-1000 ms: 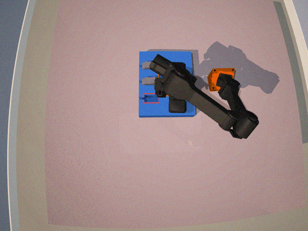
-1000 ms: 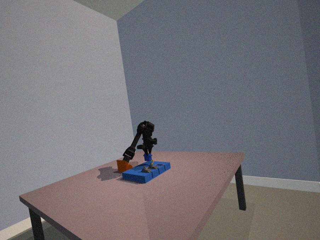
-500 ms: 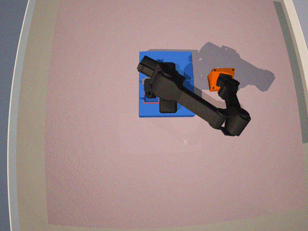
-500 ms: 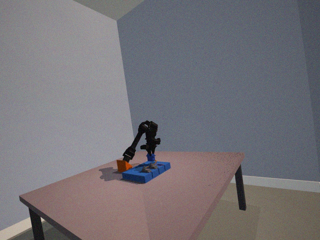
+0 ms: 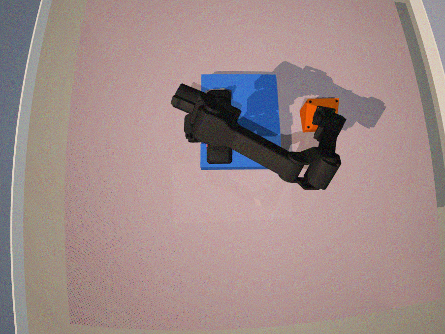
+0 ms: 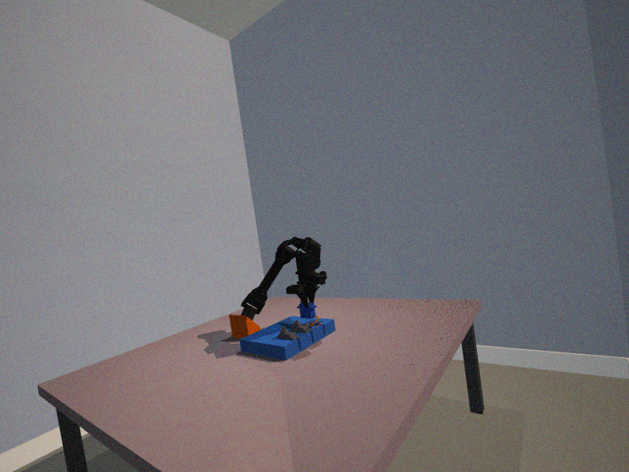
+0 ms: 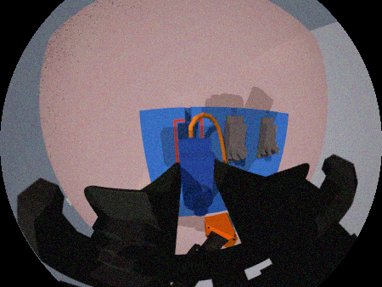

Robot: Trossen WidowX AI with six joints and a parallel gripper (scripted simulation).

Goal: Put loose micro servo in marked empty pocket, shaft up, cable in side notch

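Observation:
My gripper (image 6: 307, 303) (image 7: 195, 166) is shut on the loose blue micro servo (image 6: 307, 311) (image 7: 196, 149). The servo is held just above the blue deck (image 5: 237, 81) (image 6: 264, 347) (image 7: 148, 127), roughly upright, its ears high on the body. Its round shaft housing shows between the fingers in the wrist view. The orange cable (image 6: 317, 320) (image 7: 205, 115) arches from the servo's far end and bends right, outside the side notch (image 7: 188, 114). The red pocket outline (image 7: 176, 140) shows beyond and left of the servo; its near part is hidden. The arm covers the pocket almost entirely in the top view.
Two grey servos (image 7: 235, 137) (image 7: 267, 137) sit in the deck to the right of the pocket in the wrist view. The arm's orange base block (image 5: 307, 115) (image 6: 243, 327) (image 7: 221, 227) stands beside the deck. Arm shadows fall over the deck and the pink table (image 5: 233, 251).

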